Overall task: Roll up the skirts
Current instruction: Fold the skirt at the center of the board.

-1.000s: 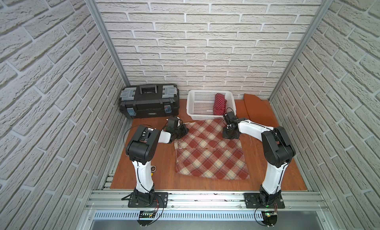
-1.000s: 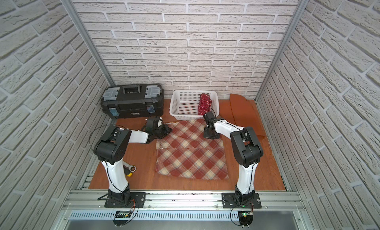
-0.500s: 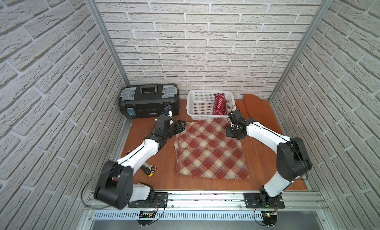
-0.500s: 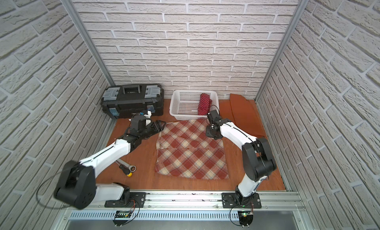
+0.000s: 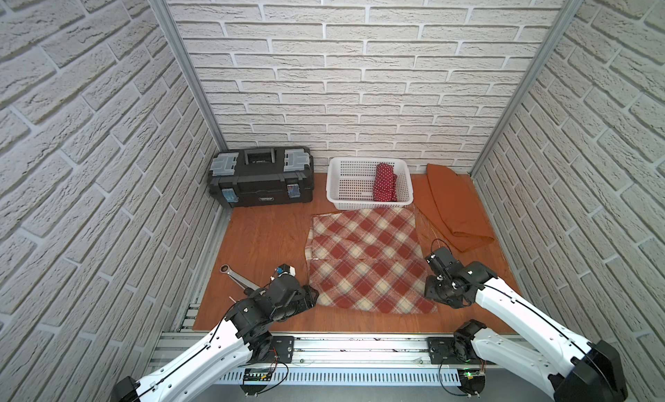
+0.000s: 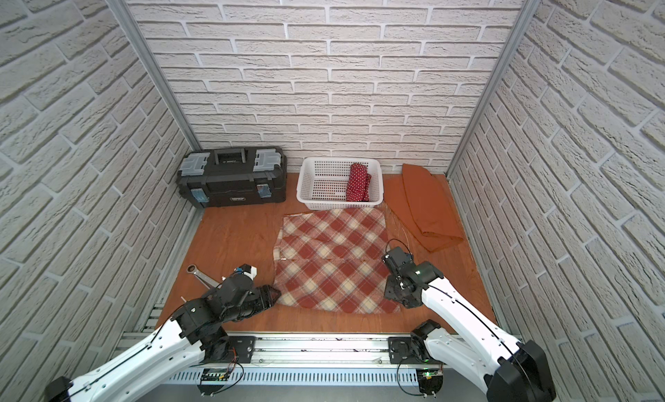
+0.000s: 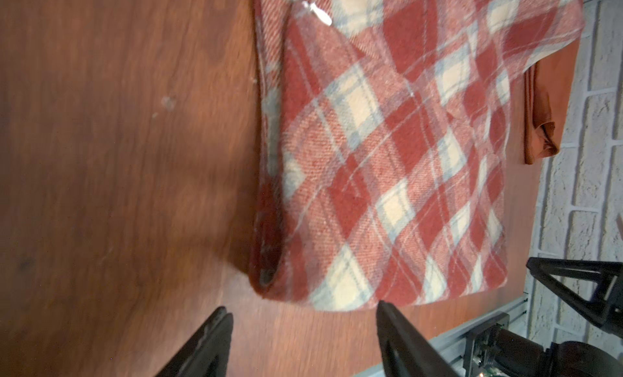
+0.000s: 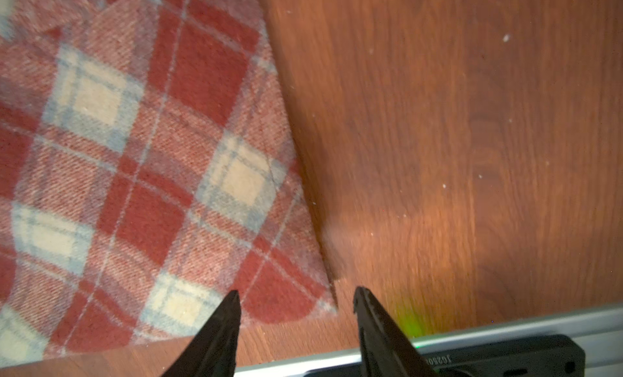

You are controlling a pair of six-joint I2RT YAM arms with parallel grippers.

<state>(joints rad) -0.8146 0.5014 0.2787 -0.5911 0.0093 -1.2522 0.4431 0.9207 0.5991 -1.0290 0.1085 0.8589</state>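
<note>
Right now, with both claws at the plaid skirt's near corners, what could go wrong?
The plaid skirt lies doubled at the corner before the open left gripper; it might pinch one layer only.
The open right gripper faces a flat corner; its fingers might scrape the table and miss.
The wrench lies beside the left arm and might get knocked.

Matt woolly cloth: plaid skirt [image 7: 387, 156]; smooth wood: table [image 7: 118, 156]; plastic: basket [image 5: 345, 184].

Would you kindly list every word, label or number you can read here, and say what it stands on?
Toolbox: a small white label on its front, too small to read.
Black part in the right wrist view: white characters, upside down and cut off, unreadable.
Nothing else bears text.
</note>
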